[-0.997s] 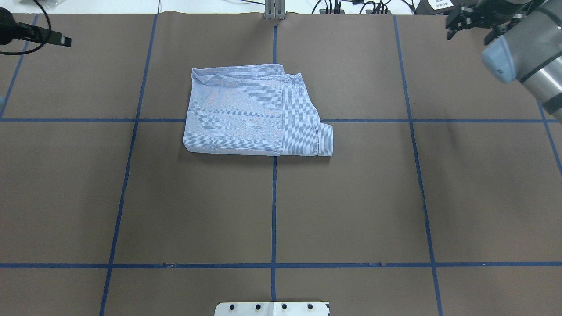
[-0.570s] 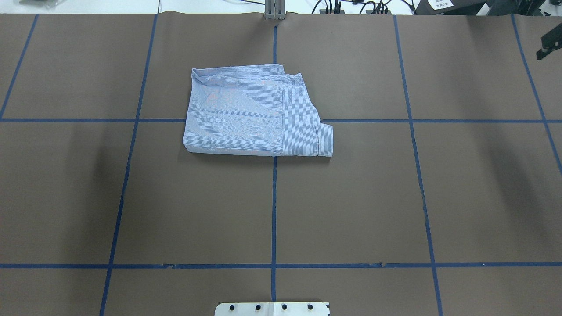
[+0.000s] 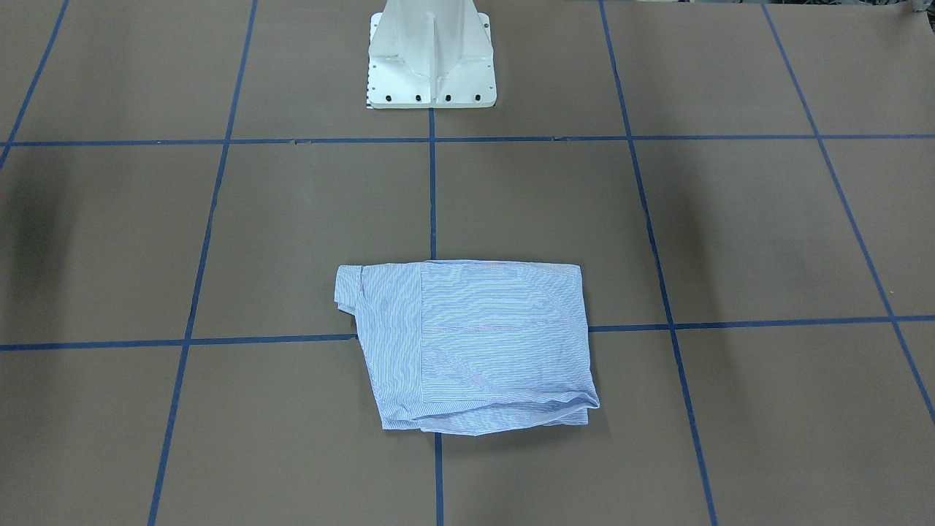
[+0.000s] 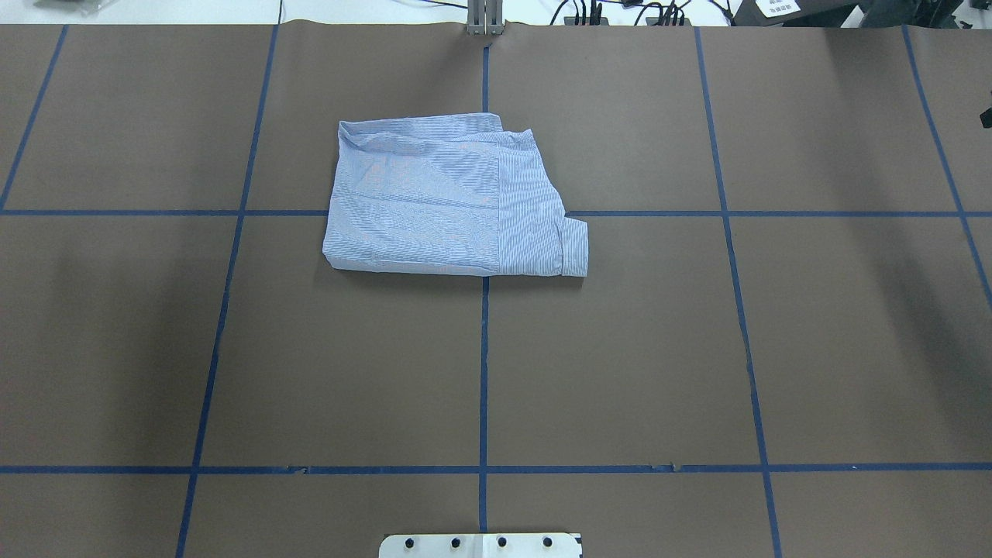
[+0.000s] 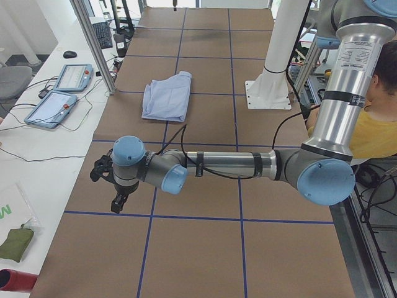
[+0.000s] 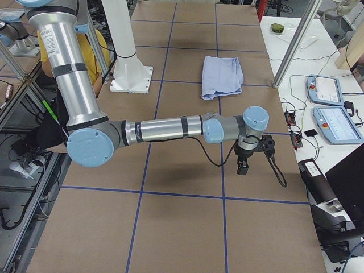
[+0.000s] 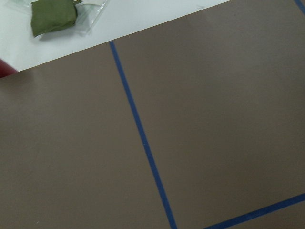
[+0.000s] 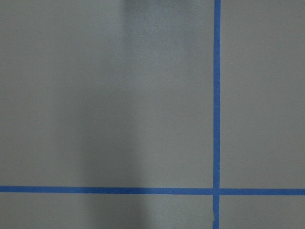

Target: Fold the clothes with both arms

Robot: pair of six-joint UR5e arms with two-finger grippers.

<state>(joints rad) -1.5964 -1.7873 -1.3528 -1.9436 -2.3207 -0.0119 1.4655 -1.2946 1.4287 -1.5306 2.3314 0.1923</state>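
The clothes are one light blue-and-white striped shirt [image 4: 453, 198], folded into a flat rectangular packet at the far middle of the brown table, with a cuff sticking out at its near right corner. It also shows in the front view [image 3: 475, 343] and both side views [image 5: 166, 99] [image 6: 223, 75]. Nothing touches it. My left gripper [image 5: 116, 202] hangs over the table's left end, far from the shirt. My right gripper [image 6: 243, 166] hangs over the right end. I cannot tell whether either one is open or shut. The right wrist view shows only bare table and tape; the left one also shows the white side bench with the green pouch and a red object.
Blue tape lines [image 4: 484, 372] grid the brown table. The white pedestal base [image 3: 431, 80] stands at the robot's edge. Tablets [image 5: 59, 105] [image 6: 330, 114] and cables lie on side benches. A green pouch [image 7: 52, 16] lies past the left end. A person in yellow [image 5: 378, 130] sits behind the robot.
Both arms have swung outward and left the overhead view; only a dark sliver remains at its right edge. The shirt has not moved.
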